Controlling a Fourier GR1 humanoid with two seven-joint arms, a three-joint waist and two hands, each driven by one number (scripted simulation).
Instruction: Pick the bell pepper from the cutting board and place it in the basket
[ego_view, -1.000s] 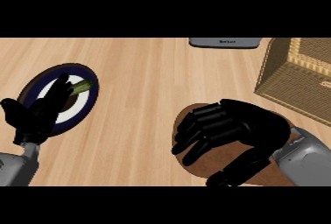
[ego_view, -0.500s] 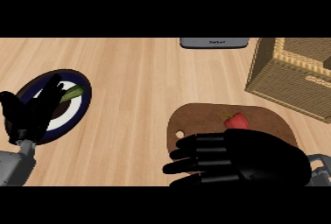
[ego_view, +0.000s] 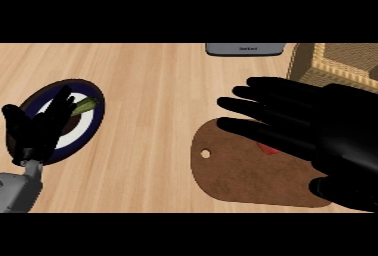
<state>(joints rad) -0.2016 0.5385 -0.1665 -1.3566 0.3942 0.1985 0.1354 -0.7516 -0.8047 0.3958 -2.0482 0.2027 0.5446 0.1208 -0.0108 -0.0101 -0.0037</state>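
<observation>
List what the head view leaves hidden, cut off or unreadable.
- Bell pepper: only a red sliver shows under the right hand.
- Basket: cut by the top and right edges.
- Green item on the plate: partly behind the left hand, kind unclear.
- Grey object at top: cut off, label unreadable.

A light wooden desk (ego_view: 155, 100) fills the view. At its left lies a round plate (ego_view: 90, 90) with a dark blue rim and a white ring inside it. A small green piece of food (ego_view: 86, 105) rests on the plate, toward its upper right. At the far edge, right of centre, sits a flat grey device (ego_view: 245, 48) with dark lettering too small to read.
</observation>
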